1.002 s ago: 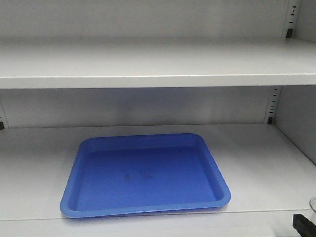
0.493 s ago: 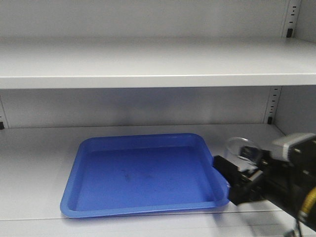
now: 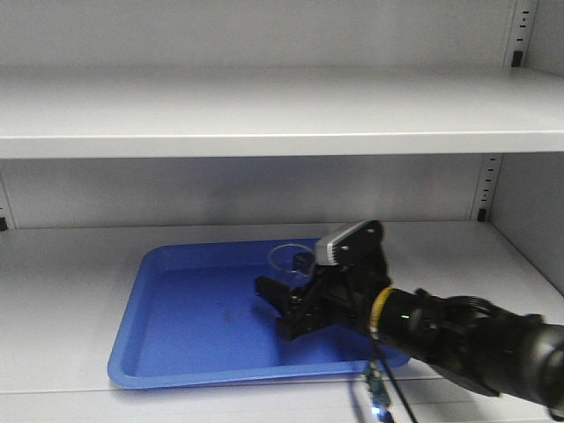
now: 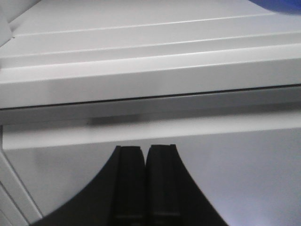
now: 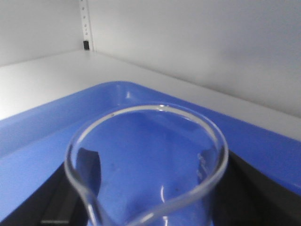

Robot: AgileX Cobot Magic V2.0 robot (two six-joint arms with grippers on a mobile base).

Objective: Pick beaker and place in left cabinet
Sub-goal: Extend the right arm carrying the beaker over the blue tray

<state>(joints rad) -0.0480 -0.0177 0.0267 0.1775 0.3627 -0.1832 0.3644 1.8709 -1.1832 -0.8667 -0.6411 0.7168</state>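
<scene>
My right gripper (image 3: 286, 304) is shut on the small clear glass beaker (image 3: 288, 261) and holds it upright over the blue tray (image 3: 176, 326) on the lower shelf of the pale grey cabinet (image 3: 264, 132). In the right wrist view the beaker's rim (image 5: 146, 160) fills the frame, a black finger on each side, with the tray (image 5: 42, 136) beneath. I cannot tell whether the beaker's base touches the tray. My left gripper (image 4: 145, 150) is shut and empty, facing the front edge of a grey shelf (image 4: 141, 80); it does not show in the front view.
The tray covers the middle of the lower shelf. Bare shelf (image 3: 62, 282) lies left of it and bare shelf (image 3: 458, 264) right of it. An upper shelf hangs overhead. Slotted rails (image 3: 486, 185) stand at the back right corner.
My right arm has come in from the lower right with the beaker, moving left and inward until the beaker is over the tray's middle. One second ago only its tip showed.
</scene>
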